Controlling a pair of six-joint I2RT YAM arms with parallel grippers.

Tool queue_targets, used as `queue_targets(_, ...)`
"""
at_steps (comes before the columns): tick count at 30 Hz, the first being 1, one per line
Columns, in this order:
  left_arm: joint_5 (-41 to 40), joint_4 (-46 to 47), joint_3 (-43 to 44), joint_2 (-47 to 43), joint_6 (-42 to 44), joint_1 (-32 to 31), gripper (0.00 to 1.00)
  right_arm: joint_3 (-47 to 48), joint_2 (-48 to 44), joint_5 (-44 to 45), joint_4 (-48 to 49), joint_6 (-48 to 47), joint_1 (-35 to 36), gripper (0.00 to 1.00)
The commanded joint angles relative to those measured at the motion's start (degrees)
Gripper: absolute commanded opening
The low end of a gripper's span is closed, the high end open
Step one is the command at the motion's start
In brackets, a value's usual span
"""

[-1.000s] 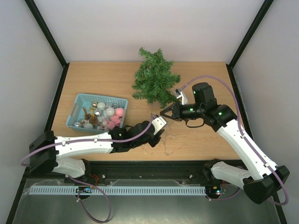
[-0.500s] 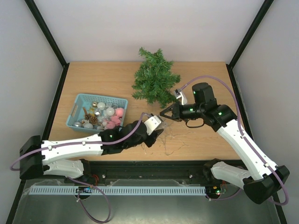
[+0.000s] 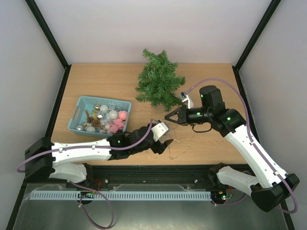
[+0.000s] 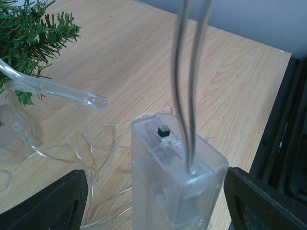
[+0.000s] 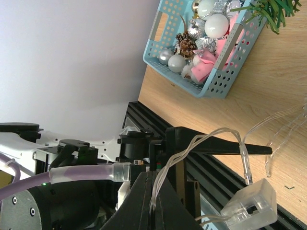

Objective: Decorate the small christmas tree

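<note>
The right jaws were pinched shut on the twin lead (image 5: 192,146) of a light string. The clear battery box (image 4: 177,177) hung from that lead between the left jaws, which stood wide open on either side of it — neither finger touching the plastic, as far as the left wrist view showed. The small christmas tree (image 3: 158,82) sat at the far middle of the counter (image 3: 216,76), just beyond the right jaws, with the teal basket (image 3: 82,108) of baubles to its left. The loose strand (image 3: 178,143) lay in loops near the counter's front edge.

The step in hand looked like taking the box. To do it well, the left jaws should probably close squarely on its two broad walls, below the lid and its small switch (image 4: 164,130), so that the lead is not crushed. The plastic looked smooth and likely slippery, so a centred, firm grip seemed wise. The right jaws had best not let go before the box is secure — and the thin strand could snag on the needles if pulled taut.
</note>
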Motion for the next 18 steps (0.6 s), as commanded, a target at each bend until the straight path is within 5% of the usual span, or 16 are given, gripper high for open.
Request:
queue_targets(1, 0.1, 4.2, 0.6, 1.2, 0.6, -0.3, 0.81, 2.1, -1.1, -1.9, -2.6, 0.3, 0.1, 0.01)
queue_targets(4, 0.1, 5.0, 1.3, 2.9, 0.9, -0.3, 0.76, 2.3, -1.1, -2.1, -2.5, 0.5, 0.2, 0.01)
queue_targets(10, 0.2, 6.4, 3.0, 5.5, 1.3, -0.2, 0.41, 2.9, -1.0, -2.0, -2.9, 0.9, 0.2, 0.01)
queue_targets(18, -1.0, 8.8, 3.0, 5.7, 1.4, -0.2, 0.43, 2.4, -0.9, -2.0, -2.4, 1.3, 0.2, 0.01)
